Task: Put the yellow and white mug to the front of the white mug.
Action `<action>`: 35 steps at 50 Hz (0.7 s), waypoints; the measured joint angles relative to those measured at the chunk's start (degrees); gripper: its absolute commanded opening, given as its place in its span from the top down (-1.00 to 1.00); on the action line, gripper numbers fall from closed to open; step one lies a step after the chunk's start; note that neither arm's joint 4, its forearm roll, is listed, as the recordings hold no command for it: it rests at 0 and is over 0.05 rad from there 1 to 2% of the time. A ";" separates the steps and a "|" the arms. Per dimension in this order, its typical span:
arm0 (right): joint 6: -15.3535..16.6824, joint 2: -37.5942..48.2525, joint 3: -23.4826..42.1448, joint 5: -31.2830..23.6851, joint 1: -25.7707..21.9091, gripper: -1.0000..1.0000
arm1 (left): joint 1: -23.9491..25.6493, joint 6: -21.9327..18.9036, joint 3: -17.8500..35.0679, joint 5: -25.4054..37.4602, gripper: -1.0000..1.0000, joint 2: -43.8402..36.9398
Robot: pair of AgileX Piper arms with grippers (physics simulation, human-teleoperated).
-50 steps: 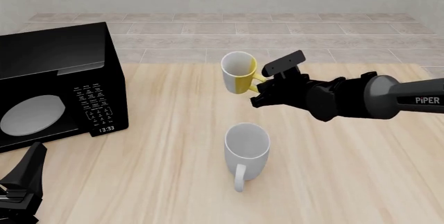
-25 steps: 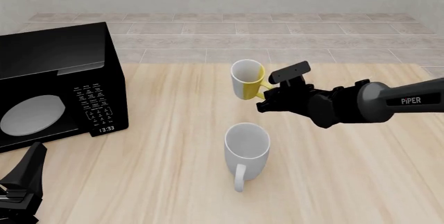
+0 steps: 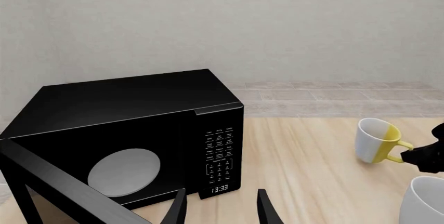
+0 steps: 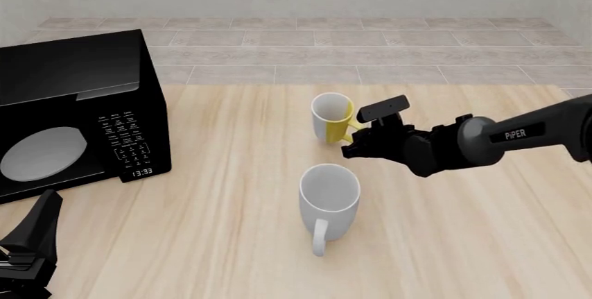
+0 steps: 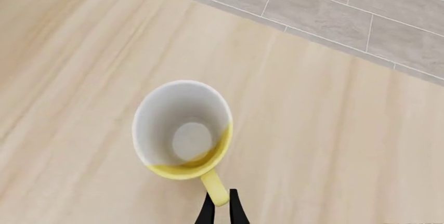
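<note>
the yellow and white mug point(image 4: 331, 117) is held slightly tilted just above the wooden worktop point(image 4: 481, 229), in line with the white mug point(image 4: 328, 200) and beyond it as the front camera looks, with a bare strip of wood between the two, its yellow handle turned toward the right arm's side. the right gripper point(image 4: 353, 142) reaches in from the right, low over the wood, and its fingers point(image 5: 208, 212) are pressed close together around the end of that handle; in the right wrist view the two dark tips sit tight against the yellow loop, with the mug's pale inside and yellow half of the rim plain to see just past them. the white mug is upright, its handle pointing toward the near edge of the worktop, untouched by either arm. a black microwave point(image 4: 69, 115) sits at the left of the worktop with its round window and keypad facing the arms, well apart from both mugs. the left gripper point(image 3: 220, 212) waits low at the near left corner, near the microwave, its fingers spread with a clear gap between them and nothing held; from its wrist camera the small mug and the rim of the white one show off to one side
</note>
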State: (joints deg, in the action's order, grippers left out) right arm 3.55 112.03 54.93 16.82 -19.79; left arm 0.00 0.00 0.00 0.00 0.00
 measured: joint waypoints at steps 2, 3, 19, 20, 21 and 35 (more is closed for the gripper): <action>-0.12 0.47 0.12 0.13 0.10 1.00 | 0.00 0.00 0.00 0.00 -1.00 0.00; -0.16 0.69 0.18 0.19 0.15 1.00 | 0.00 0.00 0.00 0.00 -1.00 0.00; -1.09 2.26 0.51 0.79 0.52 1.00 | 0.00 0.00 0.00 0.00 -1.00 0.00; -1.15 2.30 0.52 0.83 0.52 1.00 | 0.00 0.00 0.00 0.00 -1.00 0.00; -1.20 2.34 0.54 0.89 0.54 1.00 | 0.00 0.00 0.00 0.00 -1.00 0.00; -1.82 3.06 0.54 1.24 0.56 -1.00 | 0.00 0.00 0.00 0.00 -1.00 0.00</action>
State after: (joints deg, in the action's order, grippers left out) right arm 1.73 115.09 55.47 18.06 -19.23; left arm 0.00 0.00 0.00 0.00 0.00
